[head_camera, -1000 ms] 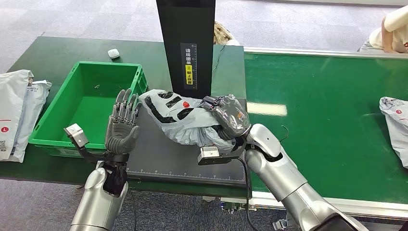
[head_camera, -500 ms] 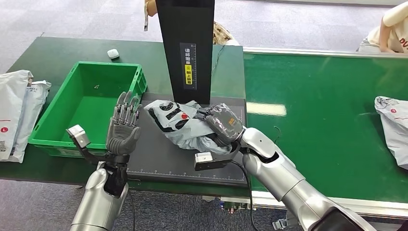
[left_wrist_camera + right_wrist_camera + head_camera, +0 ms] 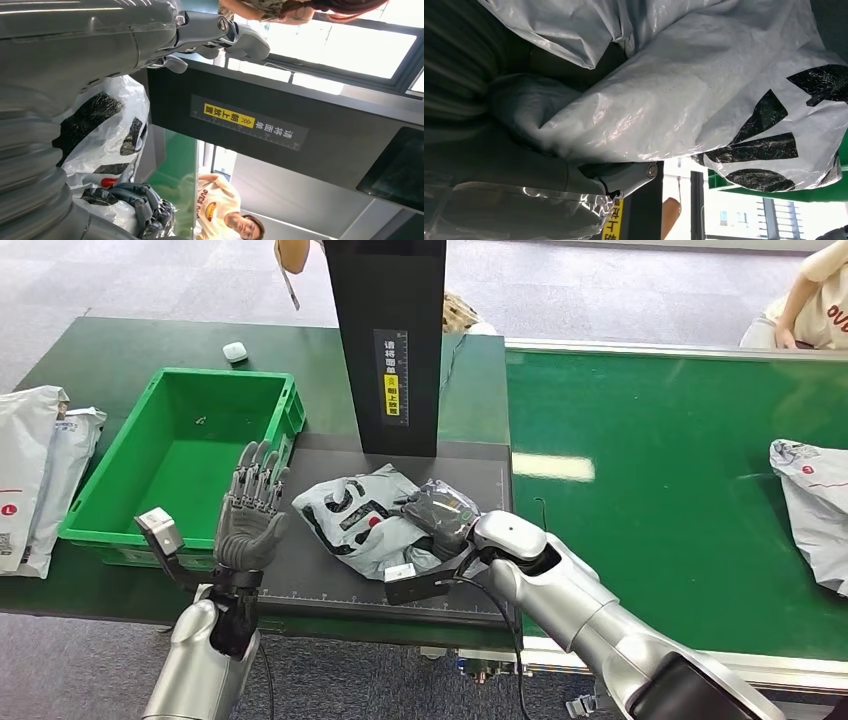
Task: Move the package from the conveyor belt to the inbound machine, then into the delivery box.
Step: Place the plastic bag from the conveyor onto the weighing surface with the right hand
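Package (image 3: 360, 522) flat on platform (image 3: 330, 580), long axis left-right, right hand (image 3: 440, 515) gripping.

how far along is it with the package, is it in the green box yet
Not yet. Done: the package is off the conveyor belt and lies on the inbound machine's dark platform, in front of its black column. In hand: the right hand grips the package's right end. The left hand waits open beside it, fingers up. Left: lifting the package into the green delivery box, which holds no package.
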Action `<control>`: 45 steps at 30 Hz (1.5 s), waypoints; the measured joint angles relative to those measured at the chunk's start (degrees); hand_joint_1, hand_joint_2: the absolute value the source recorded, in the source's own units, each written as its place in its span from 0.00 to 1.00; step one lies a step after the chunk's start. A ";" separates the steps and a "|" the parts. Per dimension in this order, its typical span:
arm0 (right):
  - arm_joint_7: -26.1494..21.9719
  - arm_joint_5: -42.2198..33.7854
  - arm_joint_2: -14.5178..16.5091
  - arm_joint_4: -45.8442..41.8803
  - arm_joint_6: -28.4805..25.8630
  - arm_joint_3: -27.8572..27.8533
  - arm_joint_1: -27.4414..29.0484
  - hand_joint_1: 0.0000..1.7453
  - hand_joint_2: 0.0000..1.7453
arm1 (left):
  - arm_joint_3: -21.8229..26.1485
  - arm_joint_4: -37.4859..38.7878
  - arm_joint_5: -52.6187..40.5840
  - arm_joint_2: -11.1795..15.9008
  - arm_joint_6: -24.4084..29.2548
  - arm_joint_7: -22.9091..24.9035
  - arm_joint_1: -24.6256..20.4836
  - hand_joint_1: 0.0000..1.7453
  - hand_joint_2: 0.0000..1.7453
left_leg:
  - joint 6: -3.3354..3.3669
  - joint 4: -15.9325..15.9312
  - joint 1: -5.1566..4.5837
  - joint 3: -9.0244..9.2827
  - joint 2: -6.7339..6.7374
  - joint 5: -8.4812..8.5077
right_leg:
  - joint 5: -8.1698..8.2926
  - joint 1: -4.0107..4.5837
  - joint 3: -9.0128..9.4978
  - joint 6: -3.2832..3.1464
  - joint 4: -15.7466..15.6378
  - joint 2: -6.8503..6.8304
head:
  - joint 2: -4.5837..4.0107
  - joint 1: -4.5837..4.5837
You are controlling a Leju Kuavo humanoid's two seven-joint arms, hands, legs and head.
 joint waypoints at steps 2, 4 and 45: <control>0.05 0.00 0.16 0.55 0.10 0.43 -0.32 1.00 1.00 | 0.10 -0.06 -0.04 0.06 0.00 0.12 0.16 0.00 1.00 | 0.00 0.00 0.00 0.01 0.00 0.00 | 0.00 0.00 0.01 0.00 0.00 0.00 | 0.00 0.00; 0.56 -0.16 0.34 1.19 1.79 0.79 -0.68 1.00 1.00 | 0.24 -0.19 -0.18 0.09 -0.04 0.16 0.28 0.00 1.00 | 0.00 0.00 0.00 0.02 0.01 0.00 | 0.01 0.00 0.01 0.00 0.00 0.01 | 0.00 0.00; -6.43 -34.84 -3.21 -24.08 -3.15 -27.86 16.30 0.00 1.00 | -0.82 2.36 0.99 0.12 0.49 -1.48 -2.24 0.00 1.00 | 0.04 0.03 -0.02 0.09 0.22 -0.04 | 0.08 -0.02 0.02 0.02 -0.02 0.21 | 0.00 0.01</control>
